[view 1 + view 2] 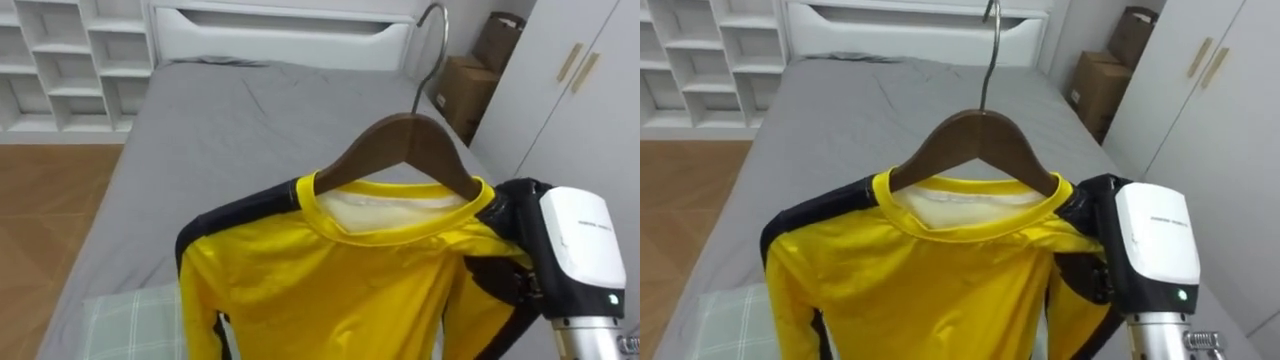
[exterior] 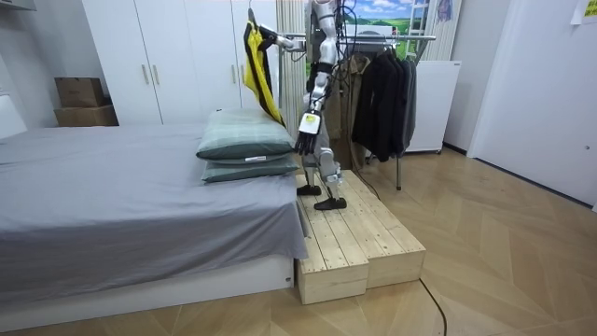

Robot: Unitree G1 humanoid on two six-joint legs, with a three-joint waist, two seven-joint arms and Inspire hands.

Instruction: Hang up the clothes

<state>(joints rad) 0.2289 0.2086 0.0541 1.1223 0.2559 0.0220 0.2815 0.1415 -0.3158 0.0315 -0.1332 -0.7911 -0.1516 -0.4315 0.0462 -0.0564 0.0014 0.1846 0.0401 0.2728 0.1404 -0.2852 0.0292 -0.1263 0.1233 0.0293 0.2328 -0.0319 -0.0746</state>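
The robot stands on a pale wooden plank platform (image 2: 359, 233) set against a grey-sheeted bed (image 1: 230, 130), facing along the bed. Its right hand (image 1: 530, 235) is raised in front of the head camera. The fingers are curled tight on the shoulder of a yellow jersey shirt with black shoulder panels (image 1: 330, 280). By the look of it, they clamp both the cloth and the end of the dark brown wooden hanger (image 1: 405, 140) beneath it.

So the task's thing is in the air, in that hand, already on the hanger with its collar seated round the hanger's neck. Gripping at one shoulder rather than at the top leaves the thin metal hook (image 1: 989, 50) free and upright, which is what a rail needs. I judge the arm is held high and out so that the shirt hangs clear of the stacked green checked pillows (image 2: 244, 140).

The left hand (image 2: 308, 124) hangs by the robot's thigh in the room view; its fingers are open.

The metal clothes rack (image 2: 410, 37) with dark garments (image 2: 382, 103) stands behind the robot, toward the room view's right, so the hanging itself is not yet done. The likely next step is to turn to the rack and lift the hook over its rail. The one-sided grip may let the hanger tip and the shirt slide off its free arm.
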